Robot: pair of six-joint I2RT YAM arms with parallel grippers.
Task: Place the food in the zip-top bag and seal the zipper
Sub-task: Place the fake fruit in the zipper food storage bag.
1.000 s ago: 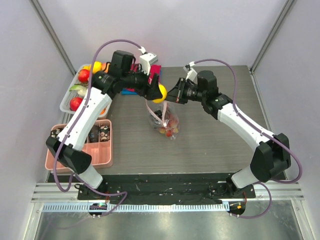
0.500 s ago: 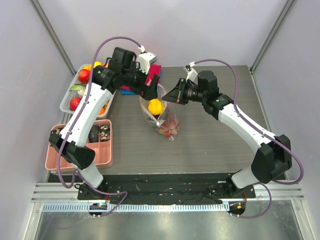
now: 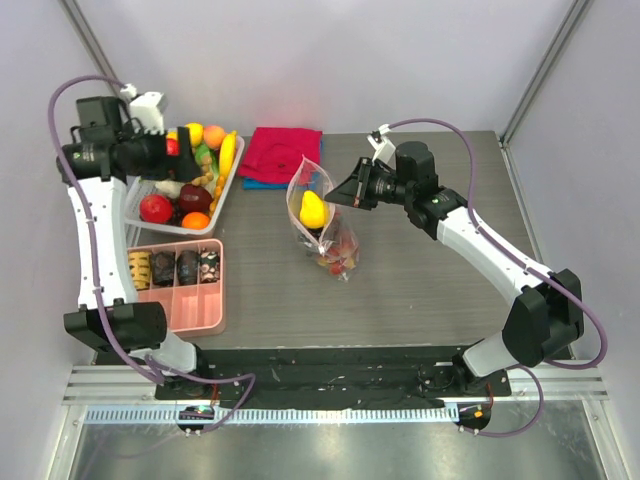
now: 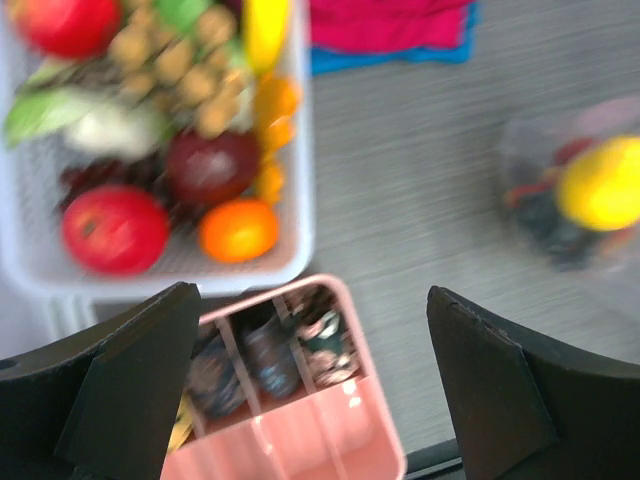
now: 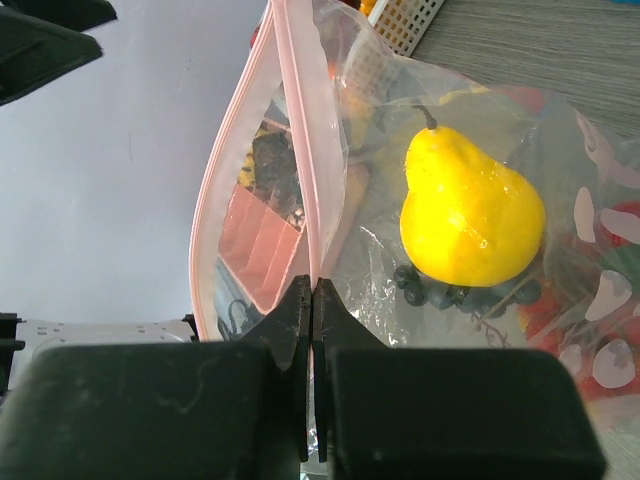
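Observation:
The zip-top bag [image 3: 322,228] stands mid-table with its mouth held open. A yellow pear [image 3: 313,209] and other small food lie inside it. My right gripper [image 3: 347,190] is shut on the bag's pink zipper strip [image 5: 296,130]; in the right wrist view the jaws [image 5: 313,292] pinch the strip, with the pear [image 5: 470,222] just behind the plastic. My left gripper [image 3: 186,142] is open and empty above the white basket [image 3: 229,188] of toy food at the far left. In the left wrist view its open fingers frame a pink divided tray, with a red apple [image 4: 113,228] and an orange [image 4: 238,229] beyond them.
A pink divided tray [image 3: 216,302] with dark items sits in front of the basket. A red folded cloth [image 3: 286,153] lies behind the bag at the table's back. The bag also shows blurred at the right of the left wrist view [image 4: 590,200].
My left gripper let the yellow pear drop into the bag, then swung away left to above the basket. My right gripper kept its hold on the bag rim.

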